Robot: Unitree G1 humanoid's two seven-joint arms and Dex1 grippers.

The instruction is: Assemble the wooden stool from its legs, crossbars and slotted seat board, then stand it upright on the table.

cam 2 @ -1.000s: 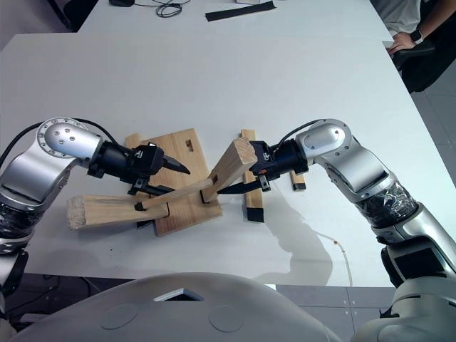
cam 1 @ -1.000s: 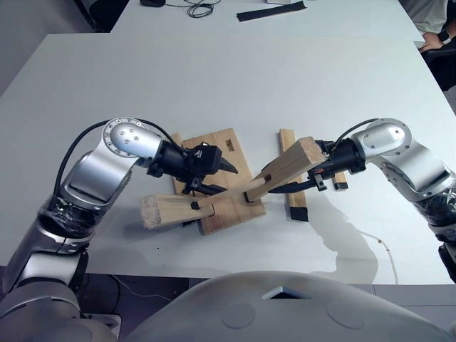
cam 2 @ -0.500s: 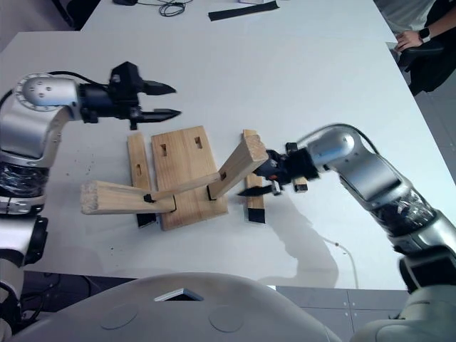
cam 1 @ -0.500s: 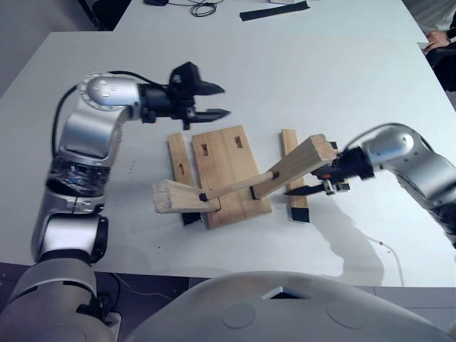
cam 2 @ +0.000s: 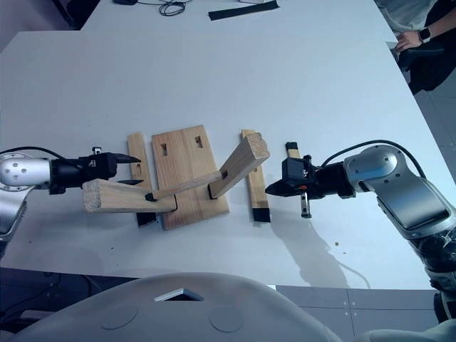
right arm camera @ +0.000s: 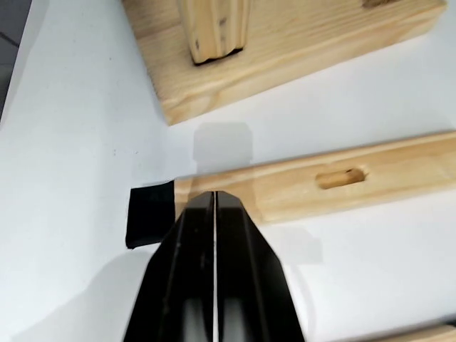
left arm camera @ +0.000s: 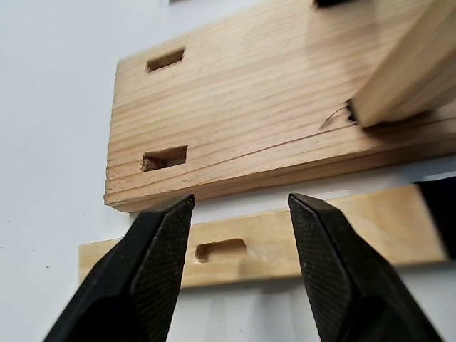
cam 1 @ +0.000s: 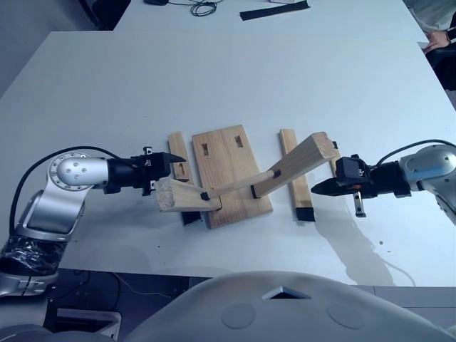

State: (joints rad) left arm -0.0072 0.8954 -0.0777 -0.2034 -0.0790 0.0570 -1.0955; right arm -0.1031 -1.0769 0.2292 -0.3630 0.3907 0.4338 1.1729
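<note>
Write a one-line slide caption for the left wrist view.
Open left gripper hovers above a slotted bar lying flat beside the seat board.

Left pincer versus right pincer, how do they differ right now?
The left pincer is open; the right pincer is shut. The left one hovers at the left loose leg beside the seat board, the right one over the black-tipped end of the right loose leg. Both hold nothing and point inward at the part-built frame.

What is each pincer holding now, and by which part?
Nothing is held. The left pincer is open near the end of the joined legs; the right pincer is shut and empty.
</note>
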